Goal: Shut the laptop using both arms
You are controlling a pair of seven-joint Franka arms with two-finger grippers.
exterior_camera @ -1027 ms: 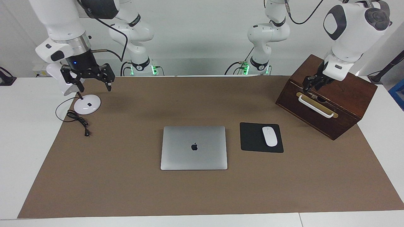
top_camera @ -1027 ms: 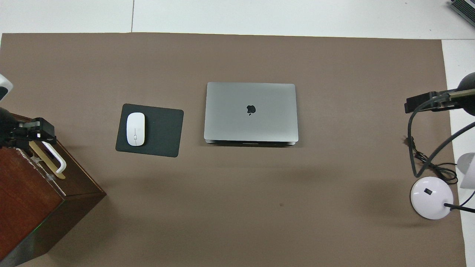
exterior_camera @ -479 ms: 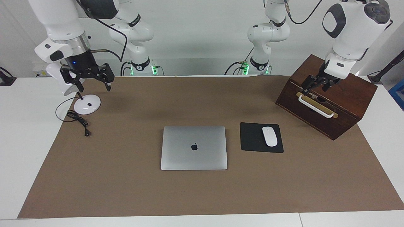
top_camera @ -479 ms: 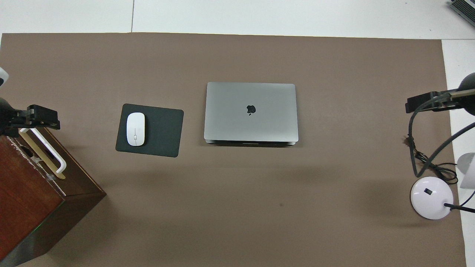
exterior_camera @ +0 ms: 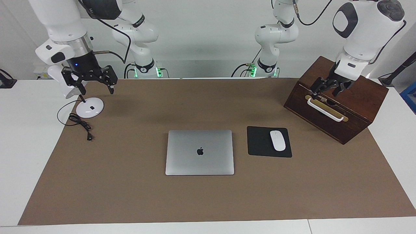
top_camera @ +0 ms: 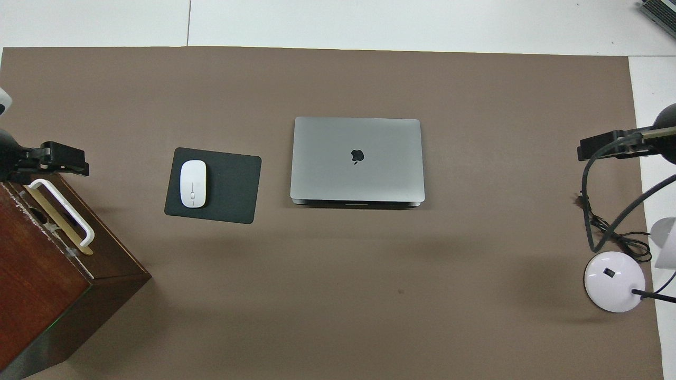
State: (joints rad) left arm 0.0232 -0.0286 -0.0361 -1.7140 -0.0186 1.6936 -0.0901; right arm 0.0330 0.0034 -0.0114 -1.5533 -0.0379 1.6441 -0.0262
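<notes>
Since the earlier frame the left tool (exterior_camera: 328,91) has lifted slightly and spread its fingers wide above the white handle (exterior_camera: 325,110) of the wooden box (exterior_camera: 357,97), gripping nothing; the right tool (exterior_camera: 91,85) and everything on the counter (exterior_camera: 19,136) look unchanged.

That left tool hangs just over the handle's end at the box's upper front edge, at the left arm's end of the counter. Whether it touches the handle cannot be told. In the overhead view the same tool (top_camera: 55,160) shows as a black block just above the handle (top_camera: 63,219).

At the right arm's end, the right tool hangs open and empty over the brown mat (exterior_camera: 130,201), high above and beside the white round lamp base (exterior_camera: 90,107) with its black cable (exterior_camera: 79,123).

Well apart from both tools, roughly midway between them and farther from the robots, the laptop (exterior_camera: 200,152) lies shut and flat on the mat. Its long axis runs from one arm's end of the counter toward the other. The apple logo reads upright in the facing view, and the overhead view shows a dark seam along the laptop's (top_camera: 357,158) edge nearest the robots.

Beside the laptop, toward the left tool, a black mouse pad (exterior_camera: 260,143) carries a white mouse (exterior_camera: 277,140).
</notes>
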